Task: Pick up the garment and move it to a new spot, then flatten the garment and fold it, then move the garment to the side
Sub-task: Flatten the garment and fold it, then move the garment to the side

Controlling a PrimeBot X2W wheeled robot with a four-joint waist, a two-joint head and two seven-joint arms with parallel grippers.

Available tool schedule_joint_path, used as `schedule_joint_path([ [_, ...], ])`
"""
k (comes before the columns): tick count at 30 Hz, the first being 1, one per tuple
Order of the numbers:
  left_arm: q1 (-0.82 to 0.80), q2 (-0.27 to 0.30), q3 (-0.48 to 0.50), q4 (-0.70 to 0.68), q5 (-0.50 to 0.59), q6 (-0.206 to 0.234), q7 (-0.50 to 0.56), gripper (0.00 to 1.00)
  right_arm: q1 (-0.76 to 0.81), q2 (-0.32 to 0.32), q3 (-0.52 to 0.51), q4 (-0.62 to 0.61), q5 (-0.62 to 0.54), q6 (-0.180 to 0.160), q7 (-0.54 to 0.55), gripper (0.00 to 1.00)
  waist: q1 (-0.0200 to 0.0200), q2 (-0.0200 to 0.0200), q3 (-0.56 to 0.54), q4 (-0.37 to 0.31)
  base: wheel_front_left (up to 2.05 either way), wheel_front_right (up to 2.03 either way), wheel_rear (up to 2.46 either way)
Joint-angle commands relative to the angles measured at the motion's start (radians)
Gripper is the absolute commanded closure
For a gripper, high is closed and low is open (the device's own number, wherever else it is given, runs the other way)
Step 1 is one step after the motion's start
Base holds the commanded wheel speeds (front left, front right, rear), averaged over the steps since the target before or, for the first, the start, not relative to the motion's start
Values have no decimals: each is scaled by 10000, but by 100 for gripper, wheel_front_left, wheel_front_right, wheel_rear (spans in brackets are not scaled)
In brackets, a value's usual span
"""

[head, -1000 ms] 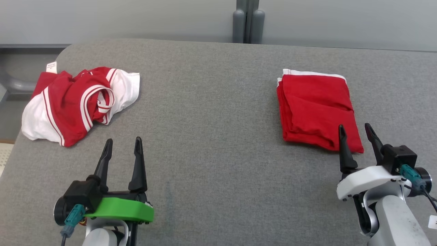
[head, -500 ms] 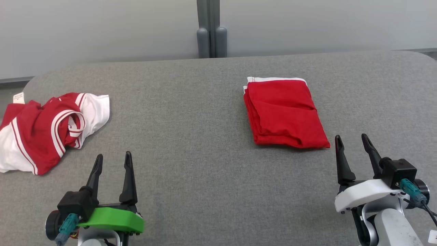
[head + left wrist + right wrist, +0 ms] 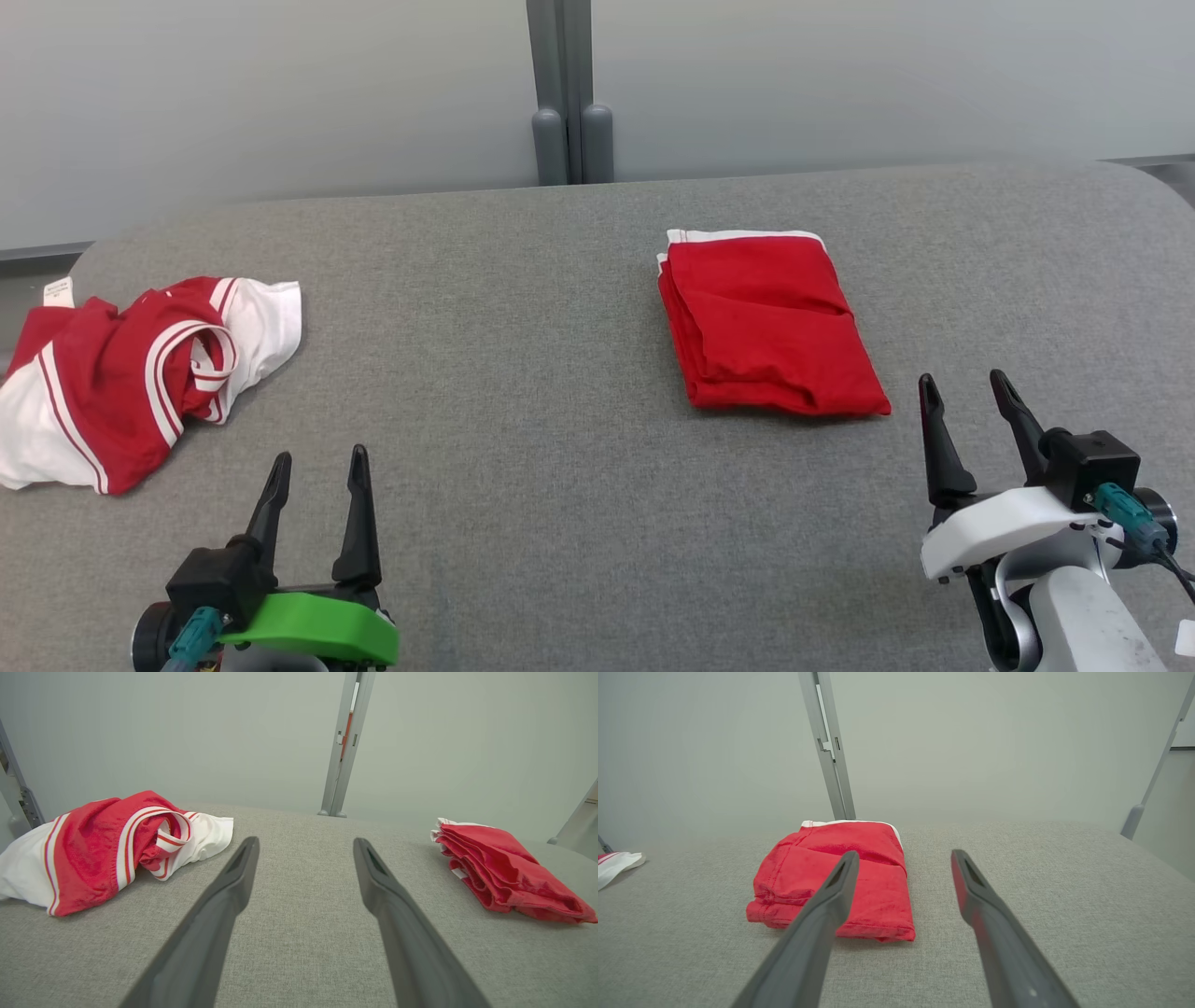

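The left gripper and right gripper hover spread wide, holding nothing. Left of the post the crumpled garment lies, probably awaiting pickup. Right of the post, the folded garment looks finished.

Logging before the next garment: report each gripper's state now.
Left gripper: open, holding nothing.
Right gripper: open, holding nothing.
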Motion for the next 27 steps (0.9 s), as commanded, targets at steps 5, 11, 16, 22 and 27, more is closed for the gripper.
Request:
schedule_joint_path([
  [5, 28, 25, 34, -197, 68, 5, -3, 0, 17, 25, 10, -178, -7, -18, -30, 0, 0, 0, -46, -5, 0, 0, 0],
  [11, -36, 25, 62, -248, 117, -21, -3, 0, 123, 62, -44, -231, 0, -18, -30, 0, 0, 0, -70, -39, 0, 0, 0],
  [16, -37, 25, 86, -229, 148, -40, -3, 0, 151, 115, -89, -189, -9, -18, -30, 0, 0, 0, -67, -49, 0, 0, 0],
  [22, 7, 25, -1, -206, 96, -19, -3, 0, 14, 74, -28, 7, -55, -18, -31, 0, 0, 0, 16, 20, 0, 0, 0],
  [27, -163, 25, -33, -336, 67, 3, -3, 0, -952, -129, 232, 607, 312, -17, 891, 0, 0, 0, 378, 138, 0, 0, 0],
])
